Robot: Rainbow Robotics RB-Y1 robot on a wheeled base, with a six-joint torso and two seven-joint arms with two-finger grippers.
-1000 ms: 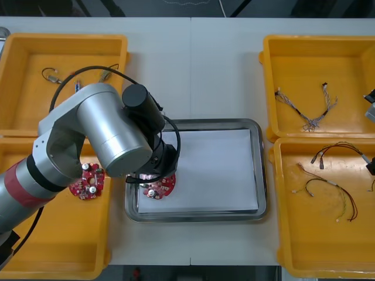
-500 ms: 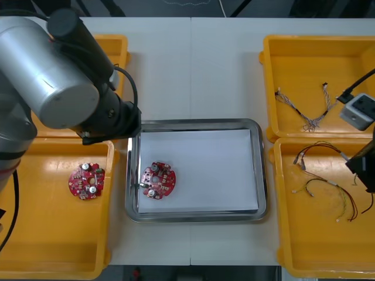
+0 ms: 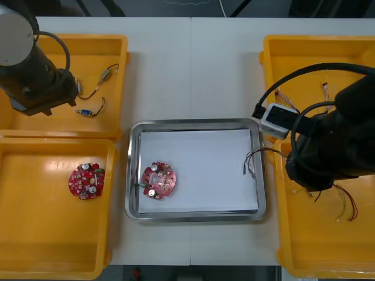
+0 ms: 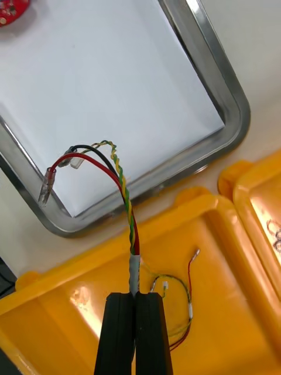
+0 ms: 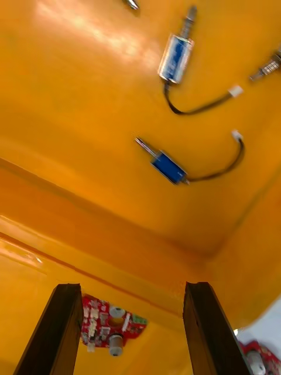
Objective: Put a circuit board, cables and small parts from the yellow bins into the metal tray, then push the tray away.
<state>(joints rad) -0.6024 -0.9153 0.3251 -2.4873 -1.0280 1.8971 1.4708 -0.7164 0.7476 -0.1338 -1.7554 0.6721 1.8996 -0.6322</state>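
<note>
Just beside the metal tray (image 4: 234, 102), right gripper (image 4: 134, 296) pinches cable (image 4: 124, 193).

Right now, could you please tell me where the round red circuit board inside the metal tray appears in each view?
Front view: the round red circuit board lies on white lining near the metal tray's left rim.
Right wrist view: a red sliver at the picture's top left corner beyond the red and yellow cable in the right claw.
Left wrist view: a red edge beside the left claw, past the yellow bin's wall.
Shared landmark: the tray's white lining.
</note>
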